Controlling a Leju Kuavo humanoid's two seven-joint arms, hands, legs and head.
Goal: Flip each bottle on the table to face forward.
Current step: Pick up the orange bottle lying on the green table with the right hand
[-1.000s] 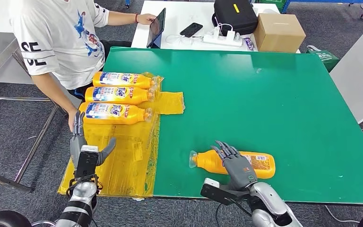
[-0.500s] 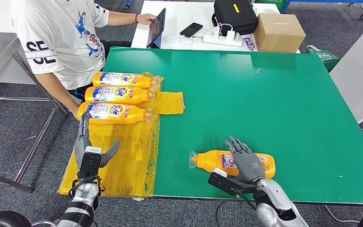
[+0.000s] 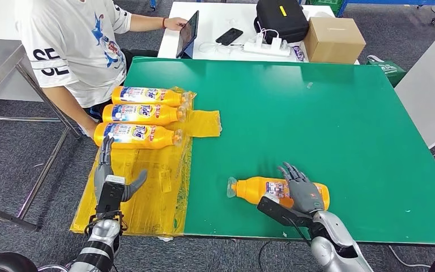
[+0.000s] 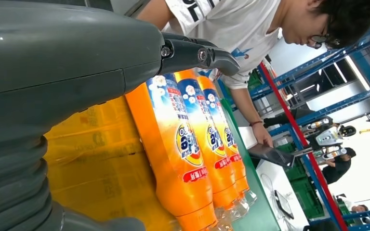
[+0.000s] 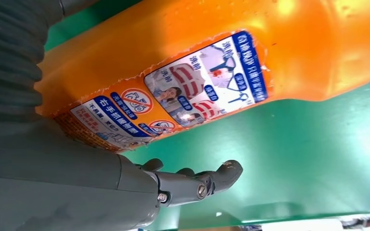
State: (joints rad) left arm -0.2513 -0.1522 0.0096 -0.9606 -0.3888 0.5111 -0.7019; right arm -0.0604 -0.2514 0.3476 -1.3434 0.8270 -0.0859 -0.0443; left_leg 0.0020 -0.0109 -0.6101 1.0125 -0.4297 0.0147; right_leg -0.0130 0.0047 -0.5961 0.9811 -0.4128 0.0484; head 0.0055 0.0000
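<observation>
Four orange bottles lie on the green table [image 3: 328,113]: a lone bottle [image 3: 260,190] near right, back label with Chinese writing showing, and three "Tide"-labelled bottles [image 3: 139,115] on the yellow sheet [image 3: 147,192] left. The right hand [image 3: 303,190] rests spread atop the lone one; the left hand [image 3: 110,181] hovers released.

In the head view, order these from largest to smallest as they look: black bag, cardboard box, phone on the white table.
1. Black bag and cardboard box: they look alike, so no ranking.
2. Phone, clearly smallest.

Left hand [image 3: 111,180] raised at lower left, fingers spread, empty; right hand [image 3: 302,189] at lower right, fingers extended.
</observation>
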